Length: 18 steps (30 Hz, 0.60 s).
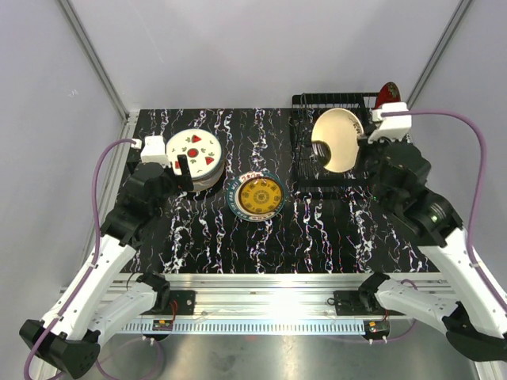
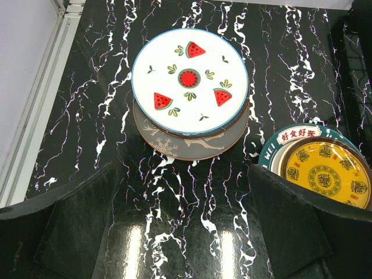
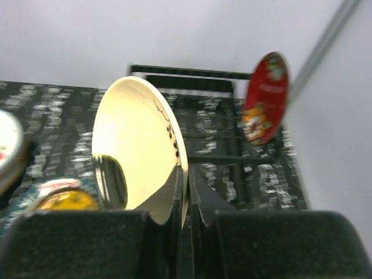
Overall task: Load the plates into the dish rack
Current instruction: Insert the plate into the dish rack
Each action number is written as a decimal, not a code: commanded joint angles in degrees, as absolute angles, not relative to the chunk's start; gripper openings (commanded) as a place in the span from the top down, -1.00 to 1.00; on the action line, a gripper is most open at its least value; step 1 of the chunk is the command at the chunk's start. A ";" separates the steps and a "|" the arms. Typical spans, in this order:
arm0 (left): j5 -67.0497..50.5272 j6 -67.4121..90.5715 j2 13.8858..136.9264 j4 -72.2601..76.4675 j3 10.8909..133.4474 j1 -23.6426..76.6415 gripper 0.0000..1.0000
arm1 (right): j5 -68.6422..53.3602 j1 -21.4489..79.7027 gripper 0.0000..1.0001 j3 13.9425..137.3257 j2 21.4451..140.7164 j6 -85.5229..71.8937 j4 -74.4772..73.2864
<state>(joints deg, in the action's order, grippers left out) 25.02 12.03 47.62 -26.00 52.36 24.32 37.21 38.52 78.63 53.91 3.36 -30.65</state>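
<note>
From above, the right tool (image 1: pixel 366 141) is pinching a cream plate (image 1: pixel 337 141) on edge over the dish rack (image 1: pixel 333 101); gripped by so little rim, it could be slipping or knocking the slotted red plate (image 1: pixel 386 93). The left wrist view is showing the left tool (image 2: pixel 183 174) spread wide, empty, near the watermelon plate (image 2: pixel 189 81), which is hiding most of a brown plate (image 2: pixel 192 145). The right wrist view is blurring the rack's prongs.

black white-veined tabletop (image 1: pixel 317 237) between white walls (image 1: pixel 238 47).
</note>
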 commanded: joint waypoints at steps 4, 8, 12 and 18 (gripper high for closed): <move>24.61 12.30 46.93 -23.38 53.00 24.70 -0.98 | 53.85 38.59 1.00 81.30 60.90 21.49 -15.07; 24.61 12.30 47.02 -23.29 52.91 24.96 -0.98 | 54.32 35.35 1.00 80.51 63.36 25.32 -8.35; 24.35 12.39 47.02 -23.29 52.82 25.22 -0.98 | 50.98 29.81 1.00 81.56 65.30 24.44 -7.47; 23.73 12.39 46.76 -23.29 52.91 25.75 -0.98 | 44.74 23.22 1.00 82.35 68.55 27.85 -3.79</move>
<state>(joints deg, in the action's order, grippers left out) 24.47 12.05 47.59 -26.00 52.36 25.36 47.81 25.10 79.50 67.20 24.51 -10.44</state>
